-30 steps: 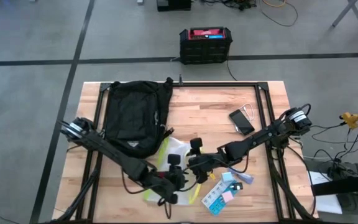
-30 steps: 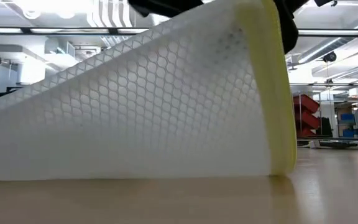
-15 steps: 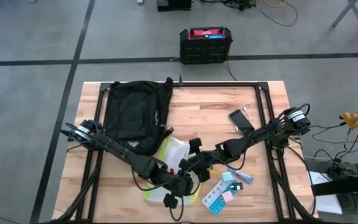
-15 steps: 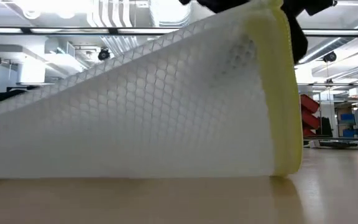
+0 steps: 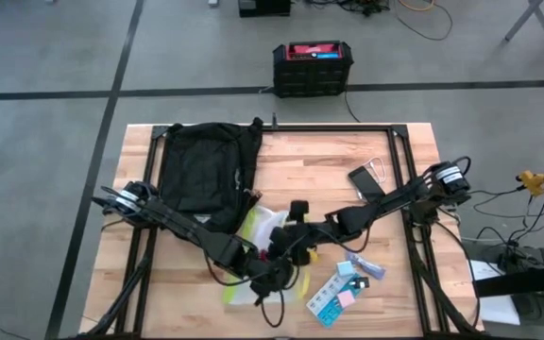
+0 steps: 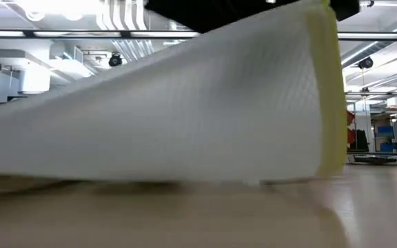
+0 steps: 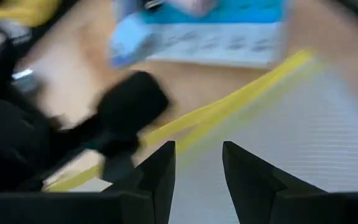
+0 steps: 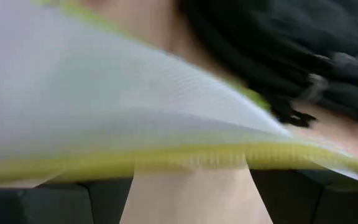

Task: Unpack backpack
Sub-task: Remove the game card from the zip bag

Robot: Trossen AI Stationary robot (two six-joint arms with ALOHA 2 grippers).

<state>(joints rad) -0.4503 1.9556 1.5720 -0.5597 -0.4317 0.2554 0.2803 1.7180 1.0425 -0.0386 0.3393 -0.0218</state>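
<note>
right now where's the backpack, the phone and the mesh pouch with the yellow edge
backpack (image 5: pixel 199 175), high view, middle of its black front panel
phone (image 5: pixel 366 182), high view, centre of its dark screen
mesh pouch (image 6: pixel 185 117), low view, middle of its white mesh face

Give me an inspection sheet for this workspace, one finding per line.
Surface: wooden table on a dark frame.
Job's things: black backpack lying flat at the far left; white mesh pouch with yellow edging at the centre front, raised off the wood.
Clutter: phone, blue card pack, small tube.
Grippers: left gripper jaws open over the pouch; right gripper at the pouch, jaws open astride its yellow edge.
Cables: loose cables on the floor at the right.
Surroundings: black-and-red box on the floor beyond the table.
</note>
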